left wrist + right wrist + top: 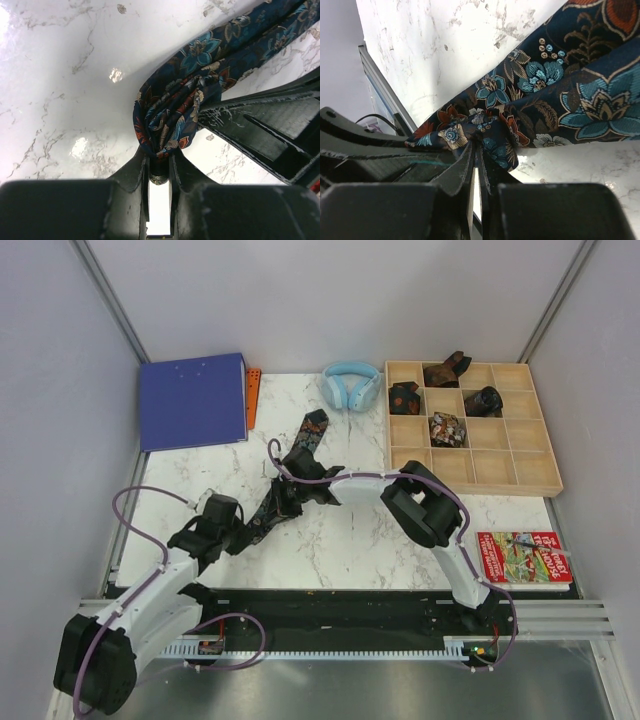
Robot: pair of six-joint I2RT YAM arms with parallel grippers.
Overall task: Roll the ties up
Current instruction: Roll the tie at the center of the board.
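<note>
left tool (160,161), right tool (476,156), both pinching tie (210,60)

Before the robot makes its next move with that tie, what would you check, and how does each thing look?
1. Left gripper pinching the tie: ok, shut on bunched cloth.
2. Right gripper pinching the tie: ok, shut on a fold.
3. Tie's loose end clear of the headphones: ok, they lie apart.
4. Neat roll formed: not ok, the cloth at the grippers is only crumpled.
5. Room in the wooden tray: ok, four rolled ties sit in it and the other compartments are empty.
6. Grippers not bumping each other: cannot tell, they are very close together.
</note>
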